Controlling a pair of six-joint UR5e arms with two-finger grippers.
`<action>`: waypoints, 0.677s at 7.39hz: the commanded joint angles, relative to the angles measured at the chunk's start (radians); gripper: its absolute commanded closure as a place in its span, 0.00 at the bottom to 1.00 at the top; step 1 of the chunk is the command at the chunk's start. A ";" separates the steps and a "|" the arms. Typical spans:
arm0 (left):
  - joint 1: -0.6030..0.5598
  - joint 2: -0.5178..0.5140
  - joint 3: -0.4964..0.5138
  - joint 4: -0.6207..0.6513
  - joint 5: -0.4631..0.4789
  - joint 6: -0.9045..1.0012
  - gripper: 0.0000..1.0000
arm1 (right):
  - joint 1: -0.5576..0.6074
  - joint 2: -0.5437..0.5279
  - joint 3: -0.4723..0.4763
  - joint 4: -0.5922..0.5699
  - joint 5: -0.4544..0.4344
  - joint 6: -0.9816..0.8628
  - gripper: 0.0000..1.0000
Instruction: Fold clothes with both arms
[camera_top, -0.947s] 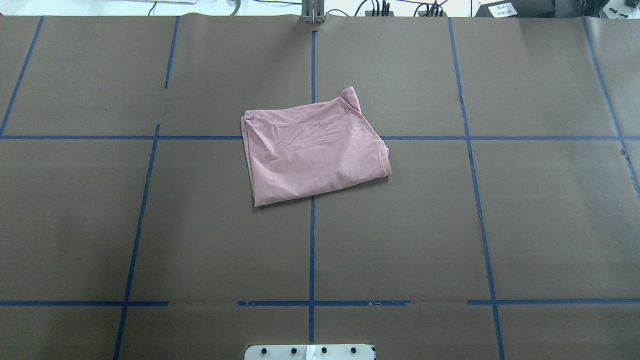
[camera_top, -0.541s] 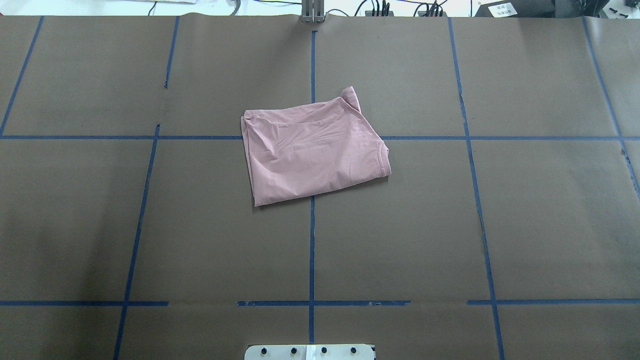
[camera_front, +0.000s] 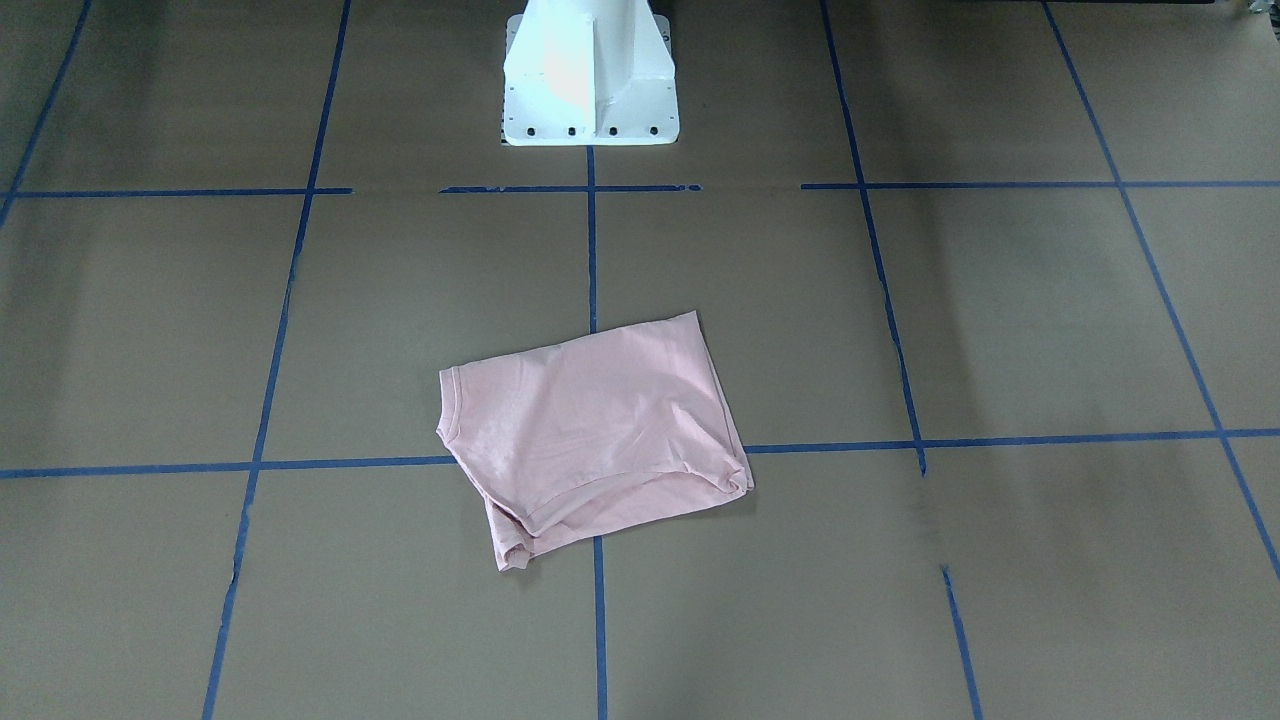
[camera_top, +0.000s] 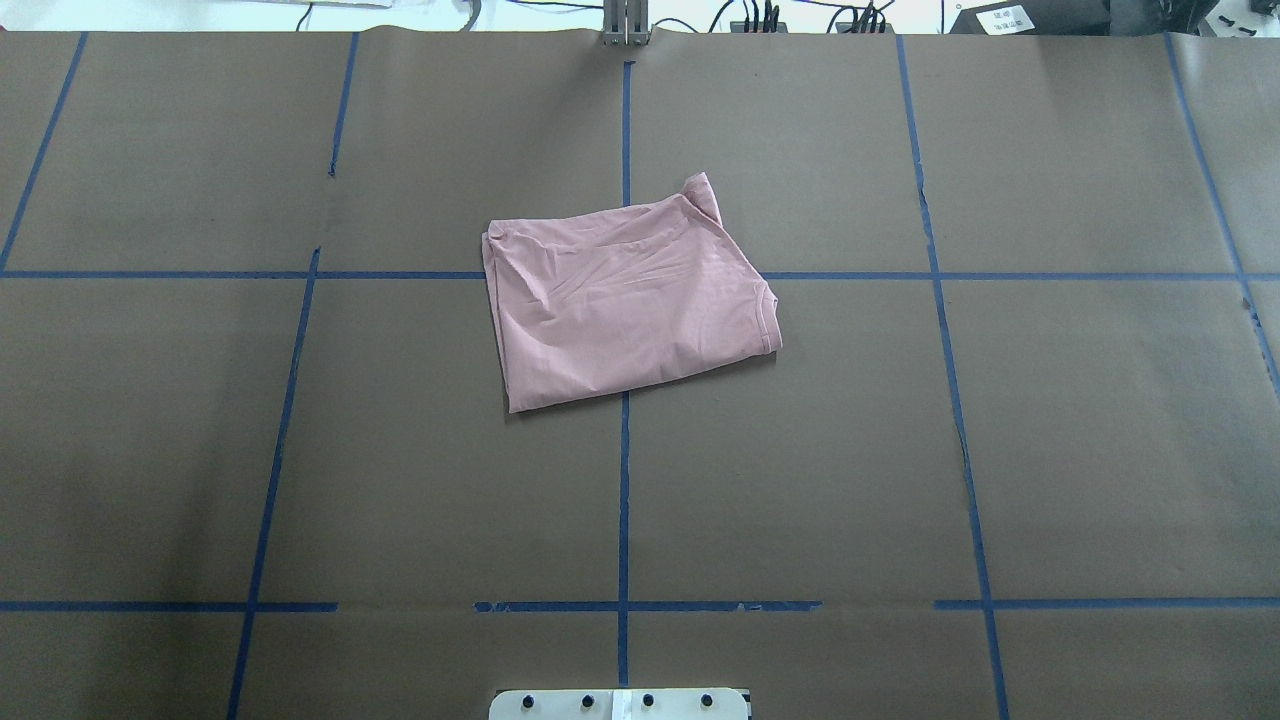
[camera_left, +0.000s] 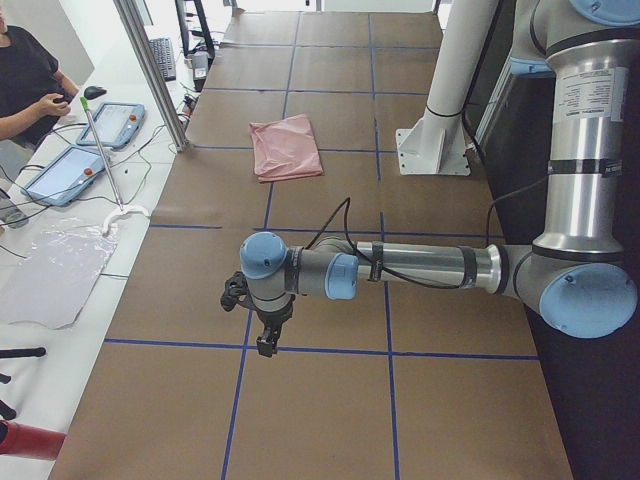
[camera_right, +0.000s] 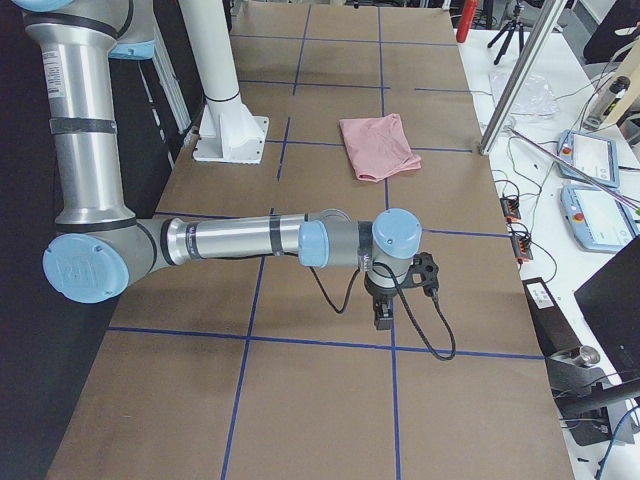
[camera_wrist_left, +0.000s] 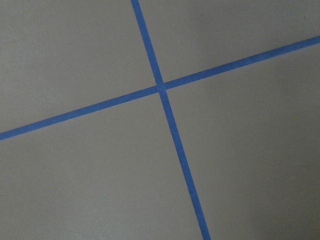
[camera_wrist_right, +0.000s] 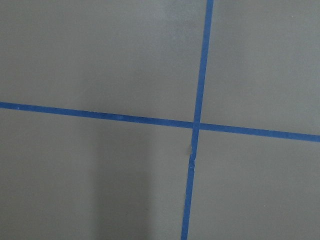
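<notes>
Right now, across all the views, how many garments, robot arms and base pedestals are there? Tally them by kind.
Pink T-shirt: 1
Robot arms: 2, the left arm and the right arm
White base pedestal: 1
Total: 4

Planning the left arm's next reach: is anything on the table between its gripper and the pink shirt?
Nothing visible. The left gripper hangs over bare brown paper, and only blue tape lines lie between it and the T-shirt. The white pedestal stands off to the side.
</notes>
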 joint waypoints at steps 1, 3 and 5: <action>-0.026 -0.007 -0.023 0.039 -0.001 0.006 0.00 | 0.000 -0.005 -0.001 -0.001 0.003 0.032 0.00; -0.026 -0.005 -0.023 0.042 -0.001 0.006 0.00 | 0.000 -0.022 0.000 0.001 0.002 0.046 0.00; -0.026 -0.007 -0.028 0.036 -0.001 0.005 0.00 | 0.000 -0.057 -0.014 0.011 -0.001 0.070 0.00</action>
